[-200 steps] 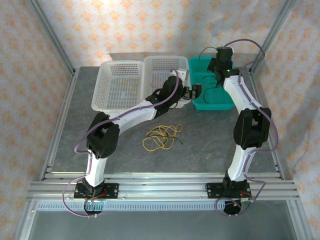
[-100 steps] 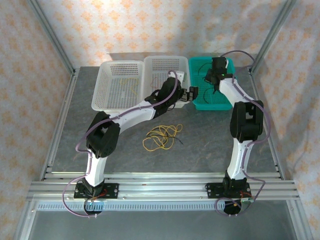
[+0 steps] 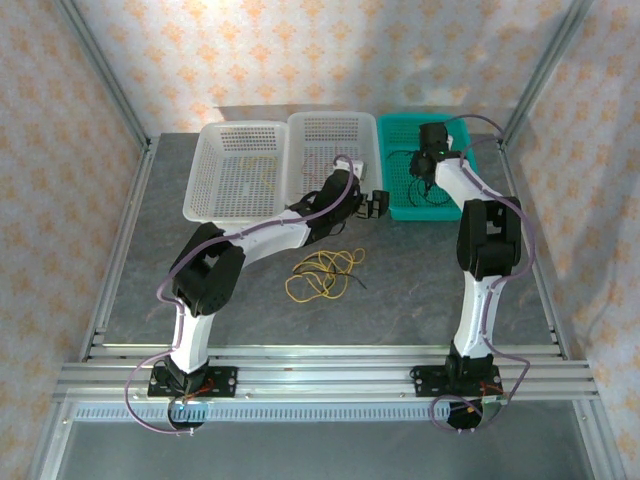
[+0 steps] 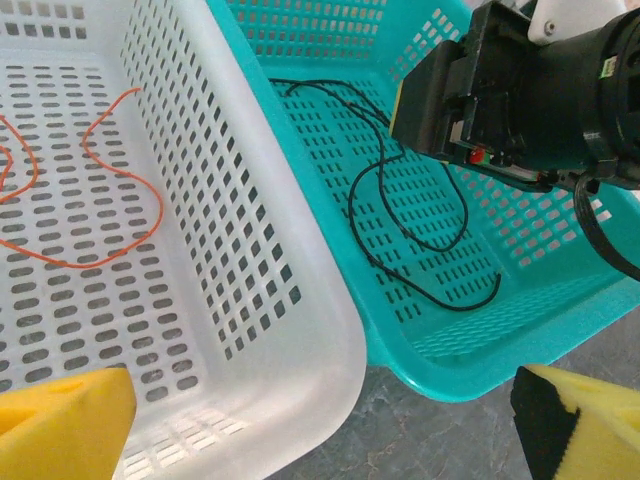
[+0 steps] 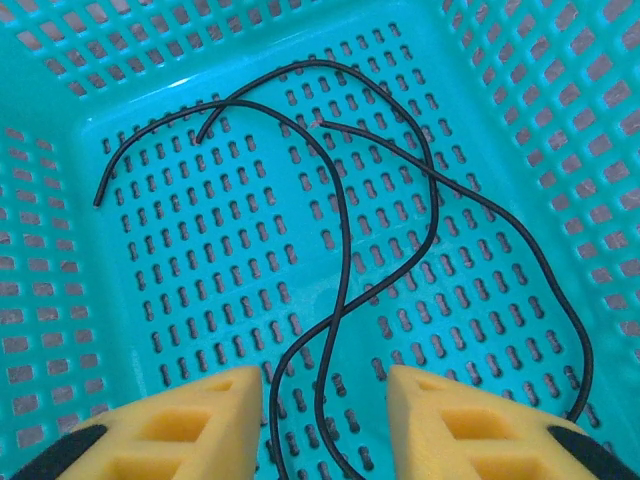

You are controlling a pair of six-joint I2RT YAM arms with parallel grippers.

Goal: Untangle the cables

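A black cable (image 5: 341, 230) lies in loose curves on the floor of a teal basket (image 5: 560, 60). The right gripper (image 5: 325, 425) hangs just above it, jaws parted and gripping nothing. The left gripper (image 4: 320, 430), jaws spread wide and holding nothing, hovers over the rim of a white basket (image 4: 300, 330) containing a reddish-orange cable (image 4: 158, 212). A yellow cable (image 3: 320, 272) lies looped on the table (image 3: 400, 290)
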